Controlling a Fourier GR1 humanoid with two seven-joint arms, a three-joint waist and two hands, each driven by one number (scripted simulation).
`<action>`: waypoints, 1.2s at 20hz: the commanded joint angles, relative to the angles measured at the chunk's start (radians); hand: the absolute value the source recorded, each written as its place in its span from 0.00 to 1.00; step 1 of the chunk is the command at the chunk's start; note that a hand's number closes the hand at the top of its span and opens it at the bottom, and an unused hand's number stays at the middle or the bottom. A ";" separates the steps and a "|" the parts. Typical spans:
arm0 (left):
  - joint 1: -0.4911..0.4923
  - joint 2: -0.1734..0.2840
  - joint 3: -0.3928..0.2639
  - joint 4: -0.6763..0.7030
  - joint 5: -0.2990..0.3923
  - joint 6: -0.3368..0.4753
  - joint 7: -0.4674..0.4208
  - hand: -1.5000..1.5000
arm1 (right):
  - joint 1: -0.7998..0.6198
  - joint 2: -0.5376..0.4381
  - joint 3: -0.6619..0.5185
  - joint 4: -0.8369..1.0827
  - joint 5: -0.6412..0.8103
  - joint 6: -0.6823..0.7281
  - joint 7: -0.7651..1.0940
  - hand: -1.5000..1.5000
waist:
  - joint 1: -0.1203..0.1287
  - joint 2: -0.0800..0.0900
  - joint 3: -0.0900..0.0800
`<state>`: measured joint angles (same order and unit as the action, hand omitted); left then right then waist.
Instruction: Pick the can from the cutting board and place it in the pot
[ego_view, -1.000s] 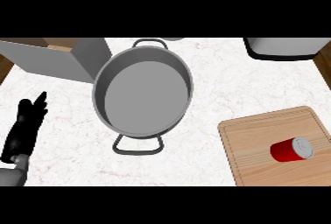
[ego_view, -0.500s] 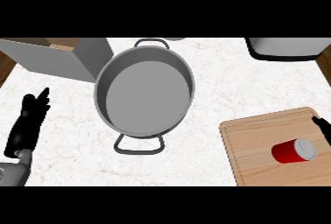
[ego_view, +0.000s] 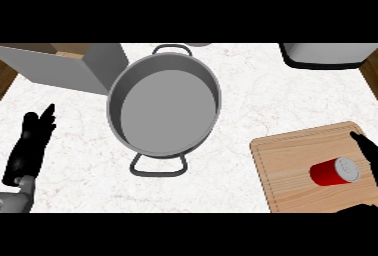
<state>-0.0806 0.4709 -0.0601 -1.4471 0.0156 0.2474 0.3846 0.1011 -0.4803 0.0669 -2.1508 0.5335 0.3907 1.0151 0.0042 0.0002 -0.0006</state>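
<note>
the red can (ego_view: 334, 171) stands upright on the wooden cutting board (ego_view: 291, 165), pale lid facing up, down in the lower right of the white surface (ego_view: 244, 90). the right hand (ego_view: 367, 150) shows only as a dark sliver at the right edge, just beside the can, not touching it as far as i can see; too little shows to tell how its fingers are set. my read: it's lining up from the side because a can standing upright offers its round body to a sideways grasp. the grey pot (ego_view: 164, 107) stands well apart to the left, mouth up and nothing in it, so the drop is simple once the can is carried over. the left hand (ego_view: 31, 145) rests at the left edge, fingers straight and relaxed, holding nothing. a cardboard box (ego_view: 66, 62) stands just beside the pot's upper left.
</note>
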 joint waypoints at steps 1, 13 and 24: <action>-0.016 -0.067 -0.021 0.043 -0.041 0.024 -0.008 0.50 | -0.068 0.035 0.008 0.093 0.031 0.034 0.078 0.00 | -0.002 0.001 0.000; 0.026 -0.073 0.051 -0.057 -0.089 -0.049 0.033 0.50 | -0.051 0.117 0.009 0.263 0.221 -0.021 -0.107 0.00 | -0.002 -0.001 0.001; -0.036 -0.114 0.124 0.038 -0.132 -0.109 0.006 0.50 | -0.036 0.192 -0.037 0.299 0.237 0.017 -0.127 0.00 | -0.007 -0.001 0.001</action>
<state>-0.0913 0.3836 0.0516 -1.4264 -0.0842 0.1423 0.3789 0.0317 -0.3211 0.0253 -1.8327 0.7469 0.4009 0.8852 -0.0003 -0.0001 0.0000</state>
